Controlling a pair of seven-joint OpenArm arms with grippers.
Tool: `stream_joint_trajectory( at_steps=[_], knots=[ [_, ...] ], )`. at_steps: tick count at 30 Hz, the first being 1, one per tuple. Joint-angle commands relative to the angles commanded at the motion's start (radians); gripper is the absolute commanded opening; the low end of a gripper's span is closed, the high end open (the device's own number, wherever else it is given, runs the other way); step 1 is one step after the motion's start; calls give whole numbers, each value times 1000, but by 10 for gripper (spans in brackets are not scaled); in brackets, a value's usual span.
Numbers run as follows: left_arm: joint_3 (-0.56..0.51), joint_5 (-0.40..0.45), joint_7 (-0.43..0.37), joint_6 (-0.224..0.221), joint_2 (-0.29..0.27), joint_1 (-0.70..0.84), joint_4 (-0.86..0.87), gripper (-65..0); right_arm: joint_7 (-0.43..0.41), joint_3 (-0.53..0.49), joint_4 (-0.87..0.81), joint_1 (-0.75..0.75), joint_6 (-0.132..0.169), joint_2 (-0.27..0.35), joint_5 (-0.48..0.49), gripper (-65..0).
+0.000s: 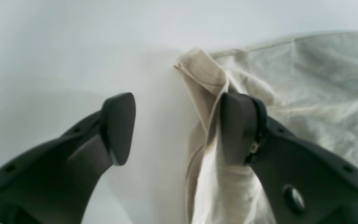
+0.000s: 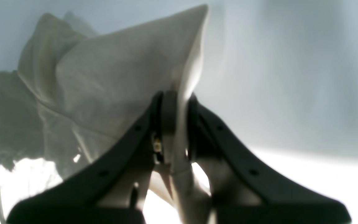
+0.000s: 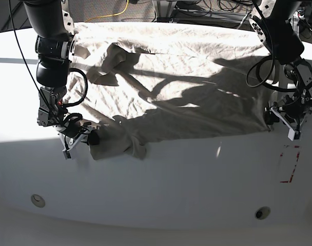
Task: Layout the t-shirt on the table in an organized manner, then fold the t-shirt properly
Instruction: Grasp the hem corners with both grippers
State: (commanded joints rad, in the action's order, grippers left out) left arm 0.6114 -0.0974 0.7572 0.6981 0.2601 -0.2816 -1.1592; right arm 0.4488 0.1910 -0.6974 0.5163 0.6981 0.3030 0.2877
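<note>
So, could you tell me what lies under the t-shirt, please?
The t-shirt lies spread on the white table, which shows bare around its near edge. The tabletop beneath the cloth is covered, so anything under it cannot be seen.

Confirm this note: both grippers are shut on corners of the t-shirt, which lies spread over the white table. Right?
Not quite. Only the right gripper is shut on the t-shirt. The left wrist view shows the left gripper open, jaws wide apart, one finger resting against the cloth's edge. The shirt does lie spread over the white table.
</note>
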Motion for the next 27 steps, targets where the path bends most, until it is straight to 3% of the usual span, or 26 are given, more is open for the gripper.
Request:
stream_joint_trajectory(
  at_steps=[9,18,27],
  knots=[
    [0,-15,0,0,-3,-9,51,-243,0,0,0,0,0,0,0,-602],
    [0,-173,5,0,6,-2,52,-244,0,0,0,-2,0,0,0,-602],
    [0,-233,5,0,38,-5,60,-246,0,0,-55,-38,0,-3,0,-602]
  ],
)
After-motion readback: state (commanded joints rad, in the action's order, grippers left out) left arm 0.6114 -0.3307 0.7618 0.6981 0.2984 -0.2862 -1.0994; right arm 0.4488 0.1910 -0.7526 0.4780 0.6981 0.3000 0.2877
